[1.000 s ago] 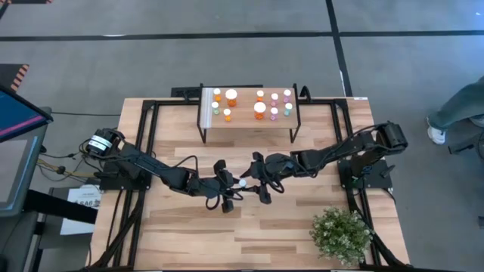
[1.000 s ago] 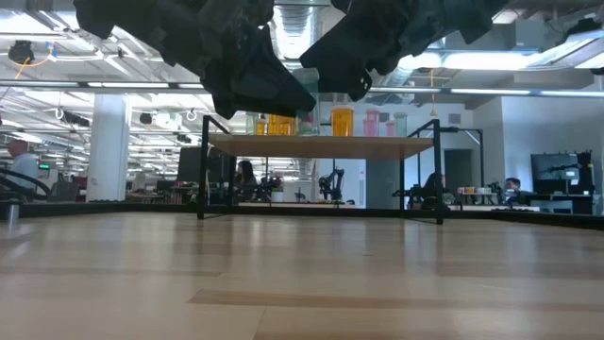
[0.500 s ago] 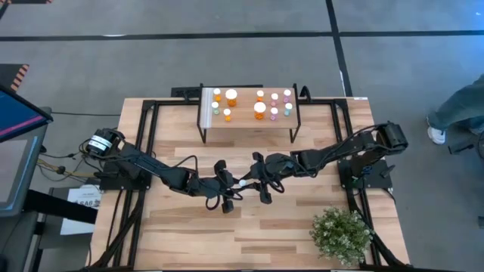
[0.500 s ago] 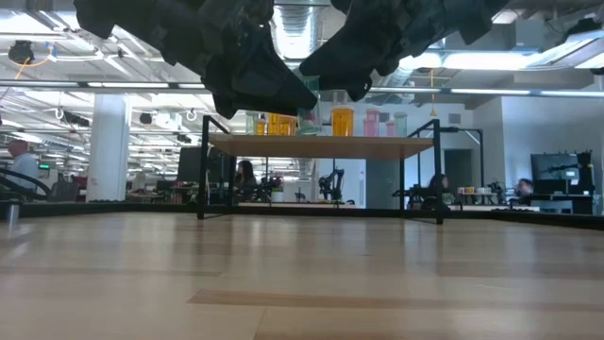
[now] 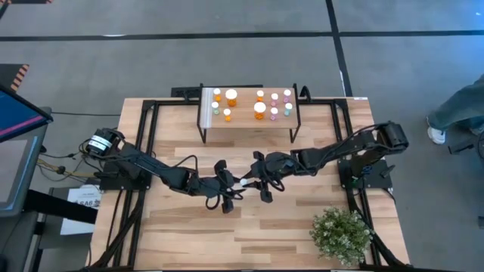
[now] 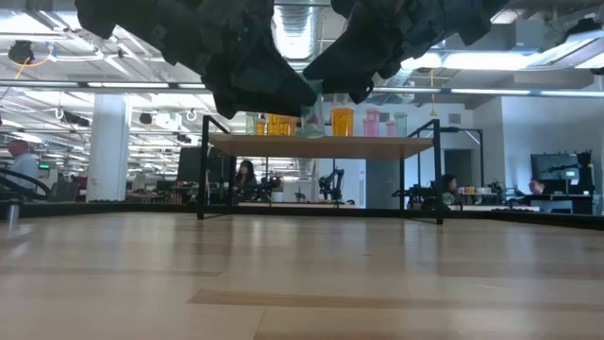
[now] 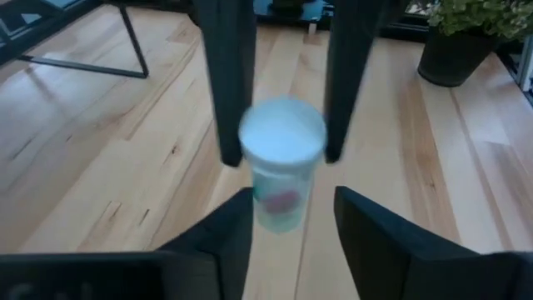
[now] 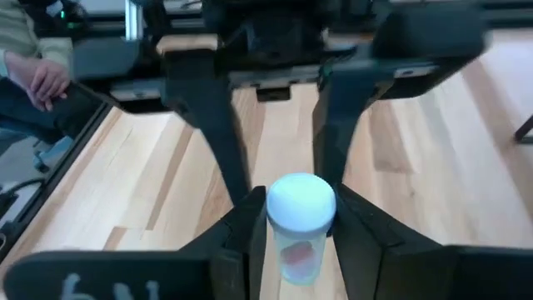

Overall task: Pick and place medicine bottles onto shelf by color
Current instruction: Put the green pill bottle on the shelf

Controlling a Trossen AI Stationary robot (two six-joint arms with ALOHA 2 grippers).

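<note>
The left arm reaches in from 9 o'clock to the middle of the bench (image 5: 174, 234). Its end effector (image 5: 233, 183) hangs above the wood, fingers (image 7: 237, 229) spread: one lies close against the body of a teal bottle (image 7: 281, 171), and the other stands clear of it with a gap showing.

The bottle, white cap up, hangs in the air at the bench's centre between the two arms, off the surface.

The right arm comes in from 3 o'clock and its end effector (image 5: 255, 180) meets the left one there. Its fingers (image 8: 243, 229) are pressed against both sides of the bottle just below the cap, pinching it.

At 12 o'clock stands the shelf (image 5: 246, 121), carrying the other bottles (image 5: 260, 108): orange toward its left, pink and green toward its right. A potted plant (image 5: 342, 233) sits at 5 o'clock.
</note>
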